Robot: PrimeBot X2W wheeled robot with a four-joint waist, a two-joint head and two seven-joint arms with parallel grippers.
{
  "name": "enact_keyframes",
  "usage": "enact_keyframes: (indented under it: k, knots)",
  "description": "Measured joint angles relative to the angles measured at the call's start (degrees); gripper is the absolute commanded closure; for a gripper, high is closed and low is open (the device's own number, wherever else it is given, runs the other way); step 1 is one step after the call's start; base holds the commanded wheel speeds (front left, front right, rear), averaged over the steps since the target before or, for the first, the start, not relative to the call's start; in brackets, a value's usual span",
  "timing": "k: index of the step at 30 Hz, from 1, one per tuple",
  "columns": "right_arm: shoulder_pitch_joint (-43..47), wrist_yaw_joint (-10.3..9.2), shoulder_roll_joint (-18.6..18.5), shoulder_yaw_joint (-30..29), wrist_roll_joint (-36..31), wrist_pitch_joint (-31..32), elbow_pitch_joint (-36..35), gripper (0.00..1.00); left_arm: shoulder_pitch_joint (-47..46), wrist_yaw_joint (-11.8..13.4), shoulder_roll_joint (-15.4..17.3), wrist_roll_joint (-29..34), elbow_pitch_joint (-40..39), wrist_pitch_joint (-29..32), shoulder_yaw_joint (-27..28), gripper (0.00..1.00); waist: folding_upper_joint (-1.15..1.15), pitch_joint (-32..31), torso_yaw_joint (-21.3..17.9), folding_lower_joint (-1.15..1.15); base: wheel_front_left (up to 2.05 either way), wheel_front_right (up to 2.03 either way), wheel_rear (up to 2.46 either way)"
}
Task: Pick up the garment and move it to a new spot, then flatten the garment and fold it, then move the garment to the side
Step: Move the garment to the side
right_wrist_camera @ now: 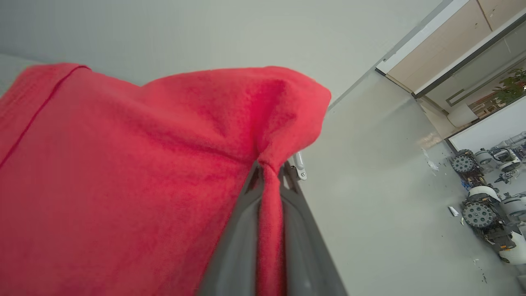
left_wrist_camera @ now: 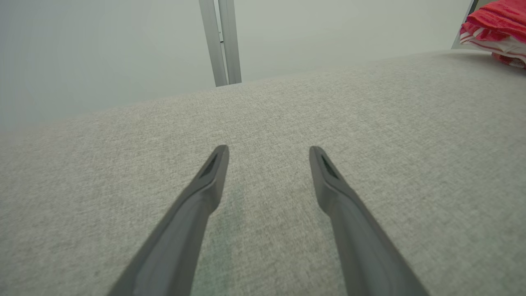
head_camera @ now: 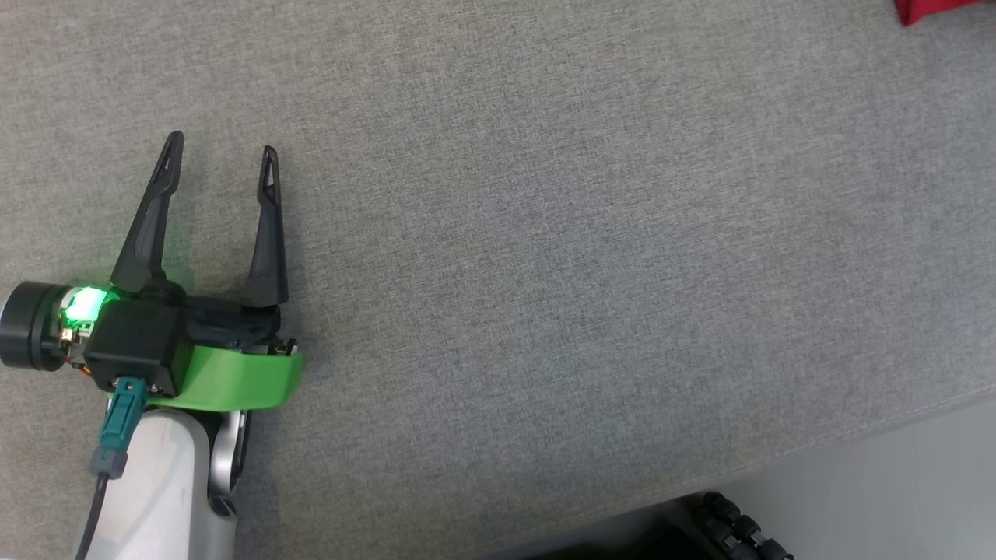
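Note:
The garment (right_wrist_camera: 135, 172) is red cloth, and my right gripper (right_wrist_camera: 269, 166) is shut on a pinched fold of it, with the cloth draping to the left in the right wrist view. A corner of the red garment (head_camera: 930, 9) shows at the top right of the head view, and the red and white bundle of the garment (left_wrist_camera: 495, 28) lies at the far right of the grey surface in the left wrist view. My left gripper (head_camera: 222, 155) is open over the grey surface at the left, with nothing between its fingers (left_wrist_camera: 213, 172).
The grey fabric-covered table (head_camera: 583, 257) spans the head view; its front edge runs diagonally at the lower right, with pale floor (head_camera: 895, 482) beyond. A metal post (left_wrist_camera: 220, 41) stands behind the table's far edge. Other wheeled robots (right_wrist_camera: 485, 197) stand on the floor.

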Motion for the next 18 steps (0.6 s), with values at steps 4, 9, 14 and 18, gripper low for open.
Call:
enact_keyframes:
  k: [4,9,14,18]
  knots:
    - [-2.2,0.00,-0.2,0.8,0.0,-0.2,4.0,0.60,0.1,0.3,0.2,0.0,-0.9,0.4,0.0,0.00,0.00,0.7,0.3,0.00,0.00,0.00,0.00]
    - [-4.6,0.00,0.8,0.9,-1.0,-2.4,8.3,0.00,-0.1,0.5,0.3,-0.1,-0.9,0.3,-0.2,0.00,0.00,0.9,0.9,0.00,0.00,0.00,0.00]
    - [-5.9,0.00,3.3,0.3,-0.9,-7.1,10.2,0.00,0.2,1.0,0.2,-0.8,1.1,-0.7,0.2,0.00,0.00,-0.7,1.2,0.00,0.00,0.00,0.00]
    - [-5.8,-0.01,5.2,0.7,-1.1,-9.3,9.0,0.00,1.3,1.7,0.1,-1.7,3.1,-1.5,1.1,0.00,0.00,-3.0,1.3,0.00,0.00,0.00,0.00]
